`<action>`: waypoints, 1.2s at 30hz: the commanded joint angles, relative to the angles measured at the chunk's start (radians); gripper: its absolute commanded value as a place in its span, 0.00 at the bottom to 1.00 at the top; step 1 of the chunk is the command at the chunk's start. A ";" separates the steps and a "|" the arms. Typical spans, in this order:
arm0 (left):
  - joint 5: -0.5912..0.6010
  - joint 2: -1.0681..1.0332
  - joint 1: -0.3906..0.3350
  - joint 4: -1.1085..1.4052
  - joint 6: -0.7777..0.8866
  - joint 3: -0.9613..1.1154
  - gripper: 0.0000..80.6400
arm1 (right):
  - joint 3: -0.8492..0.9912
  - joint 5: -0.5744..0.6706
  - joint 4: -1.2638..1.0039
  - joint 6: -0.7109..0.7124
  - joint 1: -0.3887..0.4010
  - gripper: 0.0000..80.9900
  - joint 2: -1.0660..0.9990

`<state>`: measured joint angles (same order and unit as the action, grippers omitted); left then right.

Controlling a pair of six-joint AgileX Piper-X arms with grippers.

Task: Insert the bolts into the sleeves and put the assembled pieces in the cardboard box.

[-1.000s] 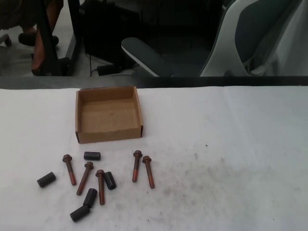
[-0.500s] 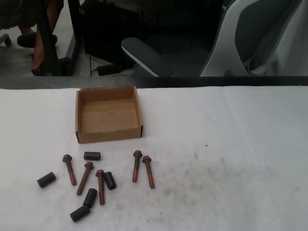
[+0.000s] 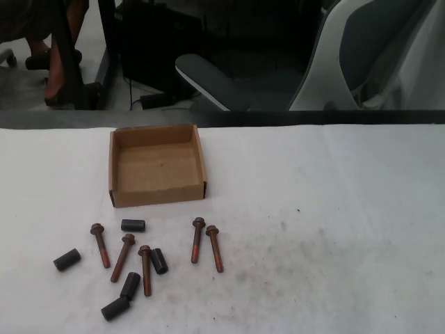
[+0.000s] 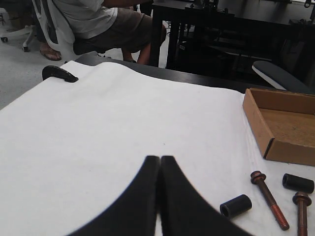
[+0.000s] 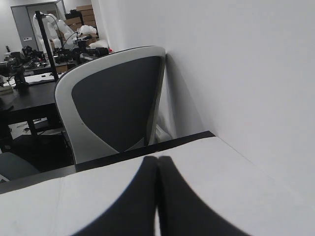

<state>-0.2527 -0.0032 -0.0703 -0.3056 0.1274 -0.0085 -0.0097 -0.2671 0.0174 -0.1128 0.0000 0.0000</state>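
Note:
An open cardboard box (image 3: 158, 193) stands left of centre on the white bench and holds nothing. In front of it lie several reddish bolts, among them one (image 3: 101, 245) at the left and a pair (image 3: 215, 248) at the right. Several short black sleeves are scattered among them, such as one (image 3: 133, 225) near the box and one (image 3: 67, 259) farthest left. My left gripper (image 4: 160, 160) is shut and hangs low over the bench to the left of the parts, with the box (image 4: 290, 151), a sleeve (image 4: 236, 205) and a bolt (image 4: 269, 199) beyond it. My right gripper (image 5: 157, 160) is shut over the bench's near right side.
An office chair (image 5: 115, 103) stands just past the bench's far edge, next to a white wall (image 5: 236, 64). A small black object (image 4: 59, 73) lies at the bench's left far edge. Dark specks (image 3: 281, 226) mark the white cover right of the bolts.

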 commanded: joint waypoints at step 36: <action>-0.009 0.003 -0.407 0.016 -0.002 0.008 0.01 | 0.010 0.134 -0.232 0.000 -0.003 0.00 0.000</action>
<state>-0.2550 -0.0032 -0.4716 -0.3056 0.1274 -0.0085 -0.0097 -0.1592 -0.1280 -0.1128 0.0000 0.0004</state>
